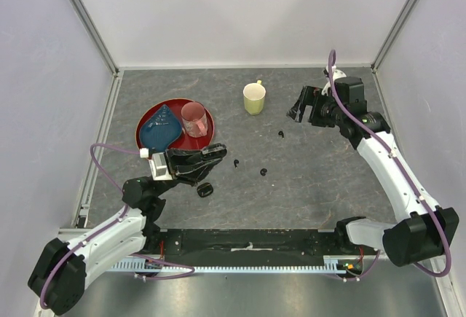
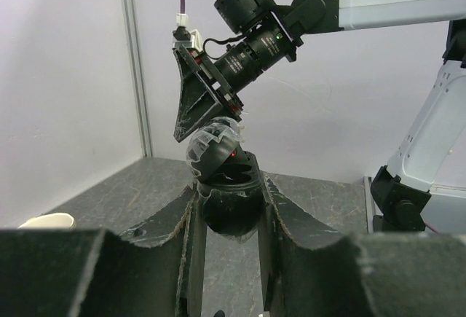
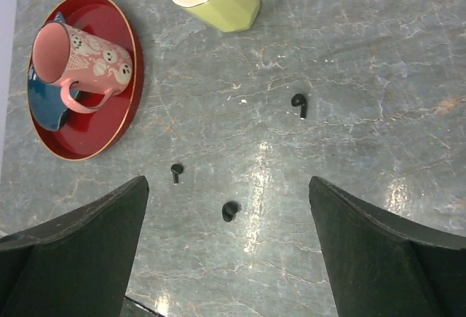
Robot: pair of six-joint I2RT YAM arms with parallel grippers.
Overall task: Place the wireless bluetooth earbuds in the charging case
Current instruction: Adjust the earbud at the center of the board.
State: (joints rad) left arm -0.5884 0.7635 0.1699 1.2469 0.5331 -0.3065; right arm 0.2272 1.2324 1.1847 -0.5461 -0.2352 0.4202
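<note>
My left gripper (image 1: 217, 154) is shut on a black charging case (image 2: 230, 211), held upright above the table with its glossy lid (image 2: 211, 144) tipped open. Three tiny black earbuds lie loose on the grey table: one (image 1: 236, 162) just right of the left gripper, one (image 1: 263, 172) near the middle, one (image 1: 281, 135) farther right. They also show in the right wrist view (image 3: 175, 171), (image 3: 230, 210), (image 3: 299, 104). My right gripper (image 1: 296, 106) is open and empty, hovering above the table with the middle earbud between its fingers (image 3: 87, 237) in the wrist view.
A yellow mug (image 1: 254, 98) stands at the back centre. A red plate (image 1: 149, 138) at the left holds a pink mug (image 1: 194, 119) and a blue piece (image 1: 162, 127). A glossy black oval pod (image 1: 204, 189) lies on the table by the left arm. Grey walls enclose the table.
</note>
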